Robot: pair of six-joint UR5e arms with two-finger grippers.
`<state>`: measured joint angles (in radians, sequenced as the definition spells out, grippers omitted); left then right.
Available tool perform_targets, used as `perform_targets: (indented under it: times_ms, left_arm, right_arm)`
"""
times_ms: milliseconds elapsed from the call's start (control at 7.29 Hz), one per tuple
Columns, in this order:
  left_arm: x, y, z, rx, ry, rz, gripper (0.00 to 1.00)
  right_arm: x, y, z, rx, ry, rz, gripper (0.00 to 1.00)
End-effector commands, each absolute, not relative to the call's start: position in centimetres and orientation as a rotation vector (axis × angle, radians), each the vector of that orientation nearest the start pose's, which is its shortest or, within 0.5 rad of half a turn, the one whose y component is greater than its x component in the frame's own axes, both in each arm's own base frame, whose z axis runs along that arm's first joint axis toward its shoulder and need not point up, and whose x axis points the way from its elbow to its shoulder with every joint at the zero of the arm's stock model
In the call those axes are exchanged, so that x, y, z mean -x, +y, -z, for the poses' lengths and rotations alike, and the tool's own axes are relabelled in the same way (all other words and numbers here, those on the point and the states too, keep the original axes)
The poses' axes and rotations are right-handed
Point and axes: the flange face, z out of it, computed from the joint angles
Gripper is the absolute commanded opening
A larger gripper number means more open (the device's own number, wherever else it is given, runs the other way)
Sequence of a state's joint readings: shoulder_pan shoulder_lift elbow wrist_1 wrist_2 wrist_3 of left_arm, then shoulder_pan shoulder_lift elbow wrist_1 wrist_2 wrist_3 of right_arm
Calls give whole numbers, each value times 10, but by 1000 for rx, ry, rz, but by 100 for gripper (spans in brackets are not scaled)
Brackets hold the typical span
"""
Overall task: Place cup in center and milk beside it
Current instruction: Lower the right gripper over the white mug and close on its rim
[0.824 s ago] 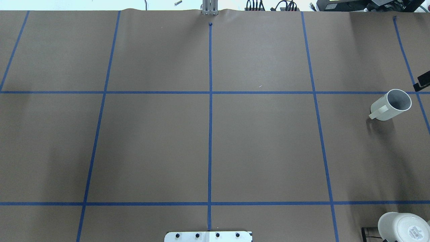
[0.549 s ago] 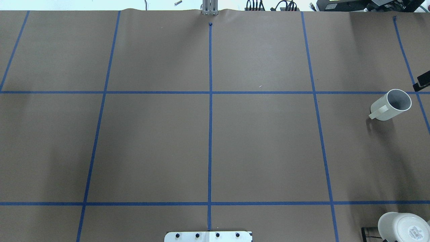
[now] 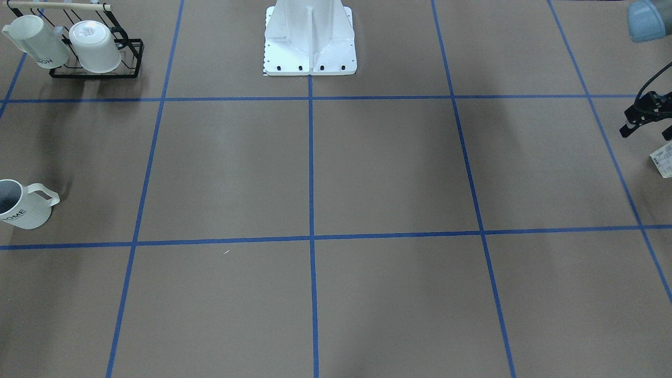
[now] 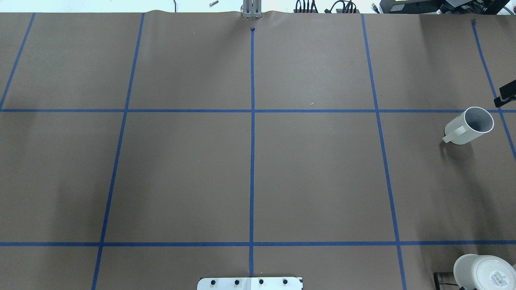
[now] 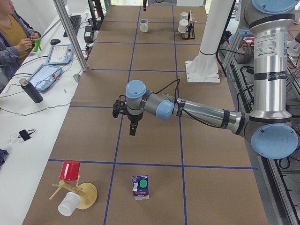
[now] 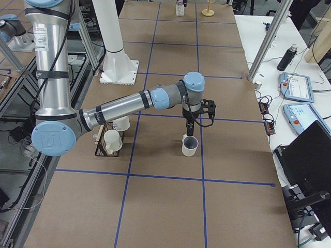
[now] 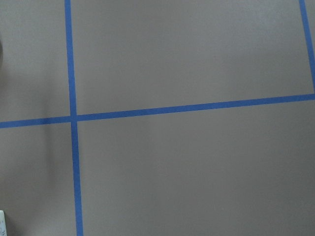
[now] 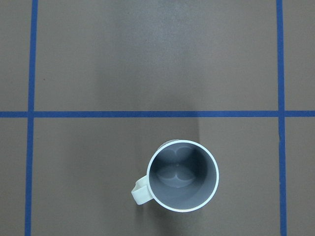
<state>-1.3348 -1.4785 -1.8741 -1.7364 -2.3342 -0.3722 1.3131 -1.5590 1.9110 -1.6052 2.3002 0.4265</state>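
Note:
The cup, a white mug with a grey inside and "HOME" on its side, stands upright at the table's right end, handle toward the middle. It fills the lower middle of the right wrist view. My right gripper hangs fingers down just above and beside its rim; only a black tip shows at the overhead edge, but it is open. The milk, a blue-and-white carton with a green cap, stands at the left end. My left gripper hovers over bare table some way from it, open.
A black wire rack holding two more white mugs stands near the robot's right side, close to the cup. A wooden stand with a red cup and a white cup sits beside the milk. The white robot base is at the table's edge.
The black tip of my right gripper at the overhead view's right edge has shifted slightly away from the robot. The cup has not moved.

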Motion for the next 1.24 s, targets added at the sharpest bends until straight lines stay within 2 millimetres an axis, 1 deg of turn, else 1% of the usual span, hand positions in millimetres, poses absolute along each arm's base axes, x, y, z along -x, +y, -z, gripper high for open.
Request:
perform_targets:
  times_ms: [0,412,549,686,824,961,1098]
  left_arm:
    - [-43,-462,-536,-58,805,15,98]
    - [-44,-463,-545,-49,802,11,98]
    - [-43,-460,-541,-52,814,14,98]
    - [-41,-460,-544,-45,815,19,98]
    - [-44,-462,-553,-25,821,21,98]
    - [-44,-462,-550,-29,821,21,98]
    - [-44,-462,-549,-32,820,22,98]
  right_arm:
    - [60,-489,-493,-37,-783,-53,100]
    - [61,-486,-496,-15,-811,-53,100]
    - [62,-486,-497,-13,-809,-54,100]
    - [64,-483,-503,-6,-795,-53,100]
    - [66,-485,-522,26,-777,-62,100]
    - [82,-490,-529,15,-773,-26,100]
    - [94,-496,-548,7,-774,-7,100]
